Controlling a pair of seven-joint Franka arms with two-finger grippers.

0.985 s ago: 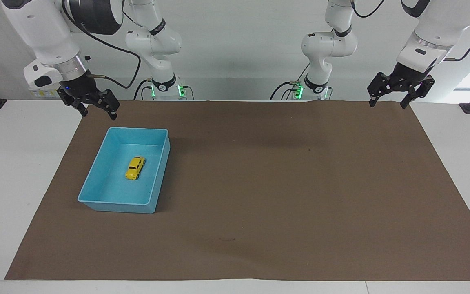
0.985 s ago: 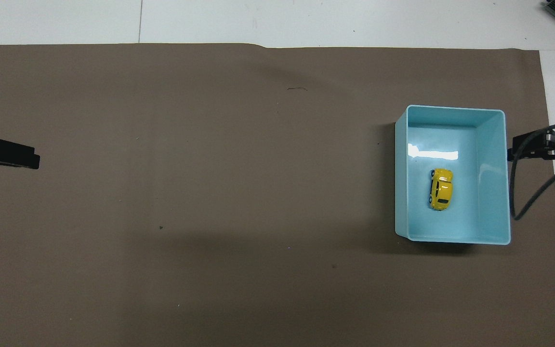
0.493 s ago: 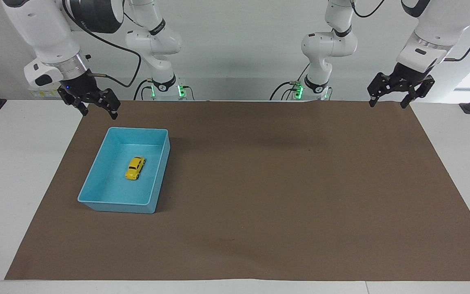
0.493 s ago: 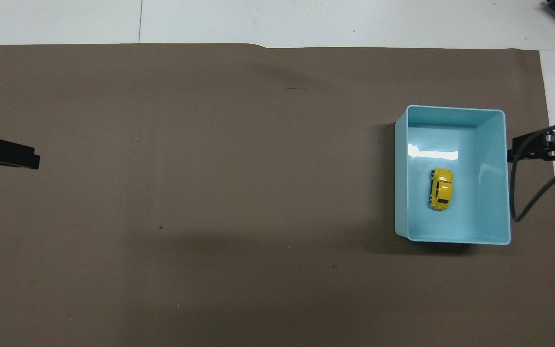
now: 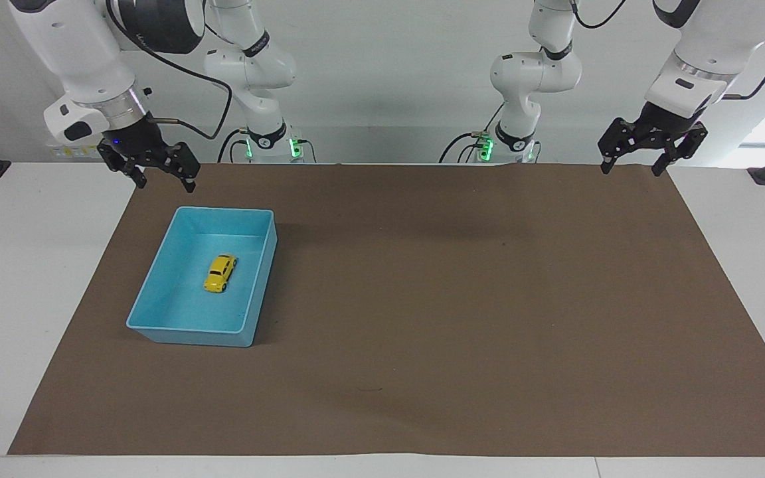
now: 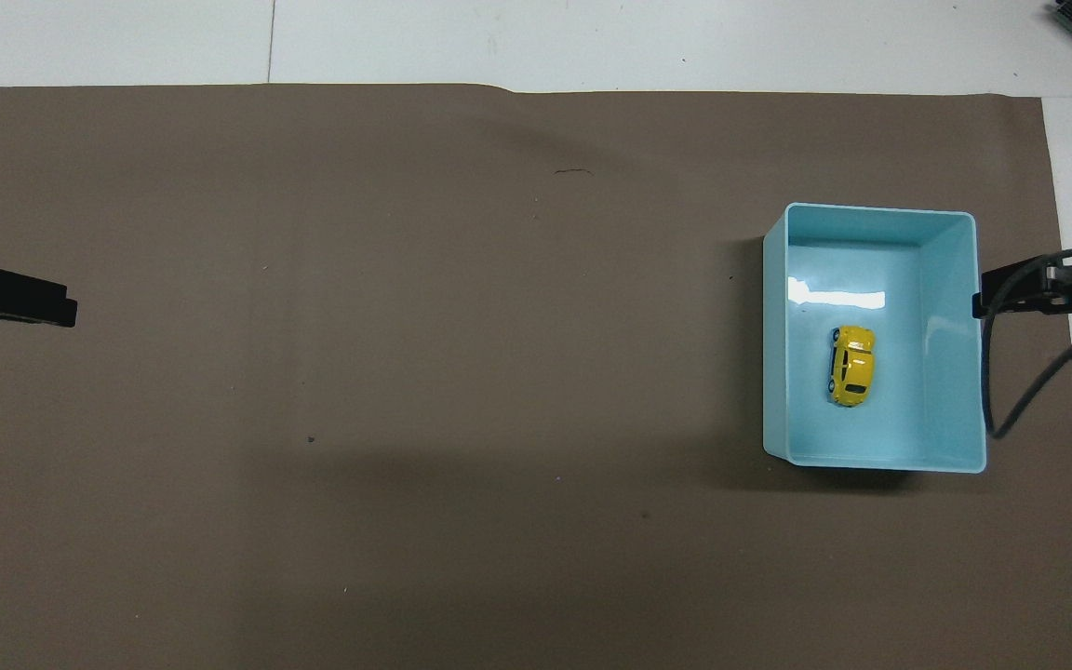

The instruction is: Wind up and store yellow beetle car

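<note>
Facing view shows a white tabletop (image 5: 37, 279) under a wide brown mat (image 5: 462, 312). Toward the right arm's end sits a light blue tray (image 5: 157, 292), and the yellow car (image 5: 220, 273) rests on its wheels inside, near the middle. The right gripper (image 5: 163, 178) hangs above the mat's edge just beside the tray, jaws apart, empty. The left gripper (image 5: 632, 164) waits over the mat's left edge, jaws apart.

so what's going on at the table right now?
Nothing is being handled. The tiny yellow beetle-shaped toy car sits inside the light blue plastic tray on the brown mat, toward the right arm's end of the table. The right gripper hangs open in the air at the tray's edge nearest the robots, touching nothing. The left gripper waits open over the mat's edge at its own end.
</note>
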